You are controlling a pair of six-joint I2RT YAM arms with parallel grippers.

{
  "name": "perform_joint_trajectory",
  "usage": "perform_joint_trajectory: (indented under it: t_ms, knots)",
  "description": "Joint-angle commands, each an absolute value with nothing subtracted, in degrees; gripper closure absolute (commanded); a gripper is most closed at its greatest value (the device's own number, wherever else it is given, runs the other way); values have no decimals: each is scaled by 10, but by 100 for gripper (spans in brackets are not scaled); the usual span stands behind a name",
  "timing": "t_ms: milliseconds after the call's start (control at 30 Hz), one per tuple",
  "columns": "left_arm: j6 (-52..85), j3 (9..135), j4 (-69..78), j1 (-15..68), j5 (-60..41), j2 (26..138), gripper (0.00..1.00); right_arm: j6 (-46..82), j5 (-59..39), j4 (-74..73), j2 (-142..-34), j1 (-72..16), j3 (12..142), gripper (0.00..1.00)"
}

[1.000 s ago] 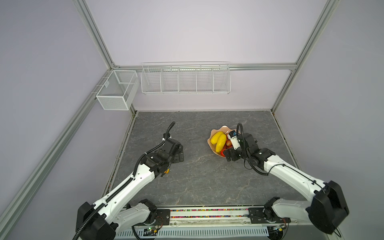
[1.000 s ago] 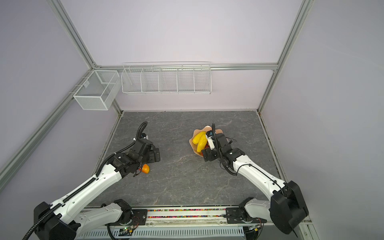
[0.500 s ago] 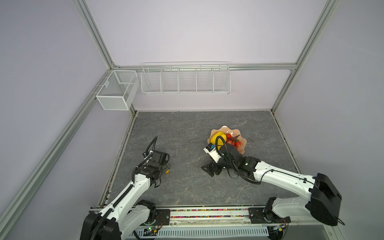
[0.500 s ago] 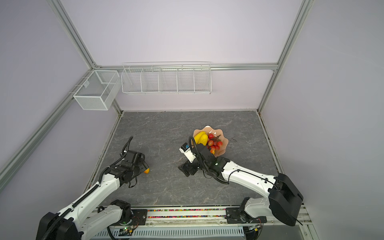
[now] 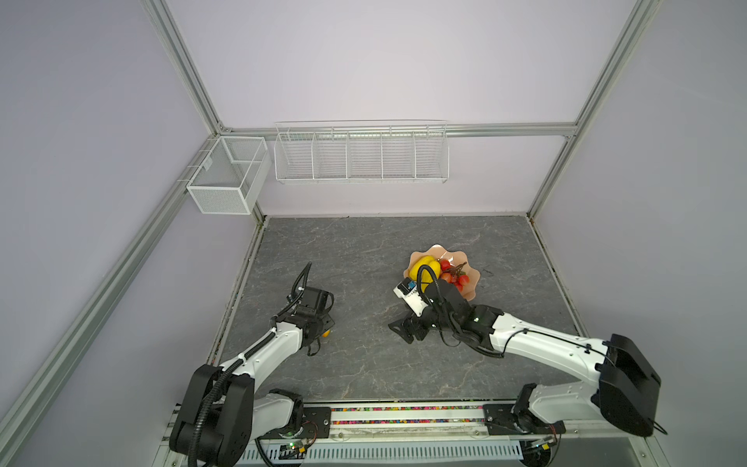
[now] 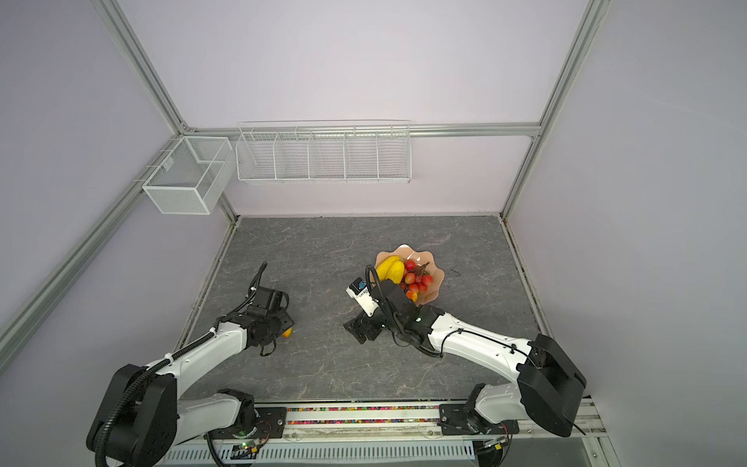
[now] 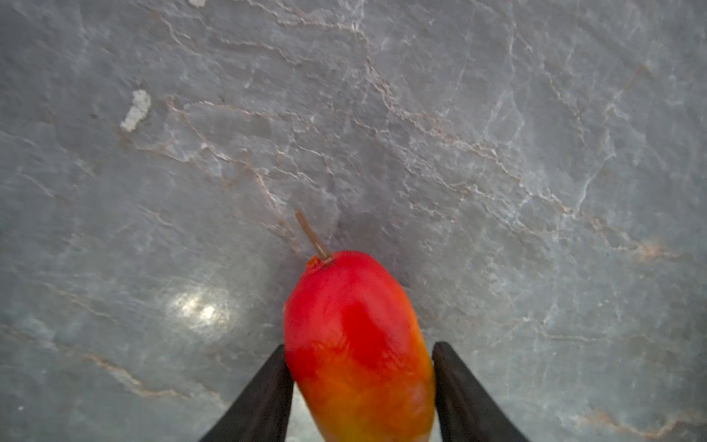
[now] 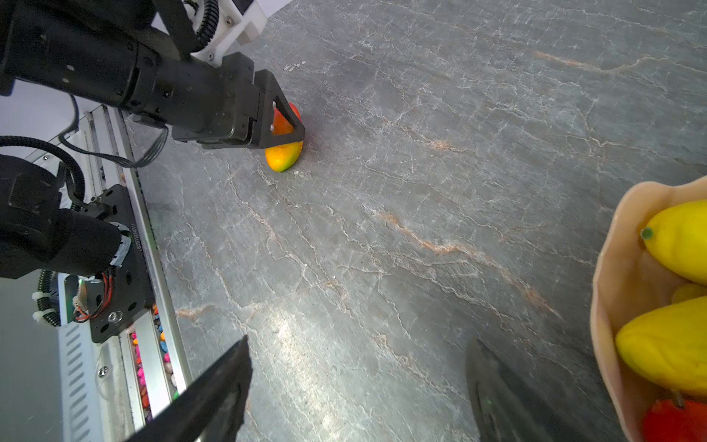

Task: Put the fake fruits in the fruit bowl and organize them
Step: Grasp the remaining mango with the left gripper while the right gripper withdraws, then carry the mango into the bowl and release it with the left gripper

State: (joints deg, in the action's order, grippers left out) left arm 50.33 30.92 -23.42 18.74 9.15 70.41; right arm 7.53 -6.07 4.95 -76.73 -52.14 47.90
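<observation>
Nearest me, in the near half of the grey marble-patterned bench (image 5: 364, 250) and close to its left edge, my left gripper (image 7: 359, 344) points down at a glossy red-to-orange mango-shaped fruit (image 7: 355, 325) lying on the bench. In the left wrist view its two dark fingers (image 7: 267, 390) lie flush against both flanks of the fruit's orange end, so I read it as grasped. The red end with its short brown stem pokes out past the tips.

Level with it, about mid-bench, my right gripper (image 5: 404, 329) hangs above bare bench with its jaws spread wide and nothing between them.

Just beyond, right of the bench's centre and clear of every edge, sits the wide shallow peach-pink fruit bowl (image 5: 473, 279) with a wavy scalloped rim. Two yellow oblong bumpy fruits (image 5: 422, 267) lie side by side in its left part, and a red grape bunch (image 5: 454, 277) with a dark stem lies beside them to the right. At the bowl's near rim a bit of a second red-and-orange glossy fruit (image 6: 411, 296) shows, mostly hidden by the right arm.

Above the bench's far edge hang a long white wire basket (image 5: 359, 155) and, by the far left corner, a white mesh box (image 5: 226, 178).
</observation>
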Motion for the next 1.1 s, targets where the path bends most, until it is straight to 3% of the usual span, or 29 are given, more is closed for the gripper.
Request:
perform_joint_trajectory:
  t_ms: [0, 133, 267, 500, 667, 867, 1067]
  knots:
    - [482, 319, -210, 185, 56, 710, 59, 92, -58, 47, -735, -499, 454, 11]
    - [444, 361, -165, 225, 25, 708, 66, 137, -40, 76, -680, -430, 423, 11]
    - [371, 461, -118, 311, -3, 756, 67, 189, 3, 157, -614, -356, 408, 11]
    - [181, 734, -126, 448, -136, 951, 68, 267, 11, 287, -454, -231, 363, 11]
    - [81, 963, -230, 519, -159, 1112, 68, 291, -40, 353, -353, -156, 339, 11]
    - [53, 1152, -328, 555, -154, 1249, 68, 297, -48, 412, -286, -135, 337, 11]
    - [36, 1192, -350, 579, -118, 1300, 67, 296, -51, 413, -277, -133, 338, 11]
